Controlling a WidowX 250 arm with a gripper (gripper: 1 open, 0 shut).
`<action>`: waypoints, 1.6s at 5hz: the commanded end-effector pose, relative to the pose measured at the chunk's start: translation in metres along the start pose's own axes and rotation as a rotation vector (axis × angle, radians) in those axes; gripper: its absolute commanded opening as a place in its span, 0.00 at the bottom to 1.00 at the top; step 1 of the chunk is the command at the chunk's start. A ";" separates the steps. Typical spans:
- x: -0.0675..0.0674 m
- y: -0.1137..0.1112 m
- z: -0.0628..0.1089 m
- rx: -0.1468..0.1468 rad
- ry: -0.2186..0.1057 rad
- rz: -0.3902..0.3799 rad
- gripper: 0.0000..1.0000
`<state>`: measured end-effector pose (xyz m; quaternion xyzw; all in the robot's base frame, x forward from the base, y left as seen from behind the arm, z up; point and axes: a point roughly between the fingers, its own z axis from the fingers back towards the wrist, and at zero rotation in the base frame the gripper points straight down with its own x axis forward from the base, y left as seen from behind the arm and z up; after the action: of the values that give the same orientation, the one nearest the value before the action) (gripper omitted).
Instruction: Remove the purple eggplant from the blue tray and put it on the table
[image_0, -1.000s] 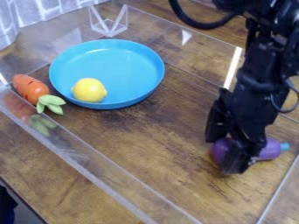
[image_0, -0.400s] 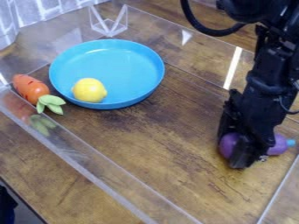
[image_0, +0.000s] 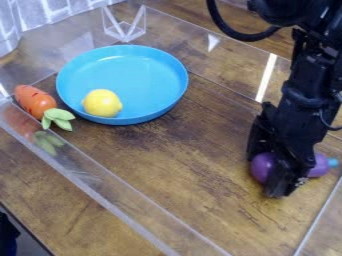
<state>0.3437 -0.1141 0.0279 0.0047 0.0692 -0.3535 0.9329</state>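
Overhead-oblique view of a dark wood-grain table (image_0: 174, 160) with a glossy surface. The blue tray (image_0: 123, 82) sits toward the far left part of the table and contains a yellow lemon (image_0: 102, 102) against its near-left rim. An orange carrot (image_0: 38, 102) with green leaves lies on the table just outside the tray, near the left edge. Near the right edge, the black hand (image_0: 283, 178) points straight down, its fingers closed around the purple eggplant (image_0: 274, 166), which rests on the table well apart from the tray, its teal stem cap toward the right edge. No legible writing, brand or label appears anywhere.
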 end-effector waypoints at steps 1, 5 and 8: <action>0.012 -0.007 0.021 0.025 -0.064 -0.022 1.00; 0.012 -0.008 0.022 0.020 -0.056 0.009 1.00; 0.010 -0.008 0.024 0.019 -0.046 0.039 1.00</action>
<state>0.3389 -0.1211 0.0304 0.0066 0.0796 -0.3309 0.9403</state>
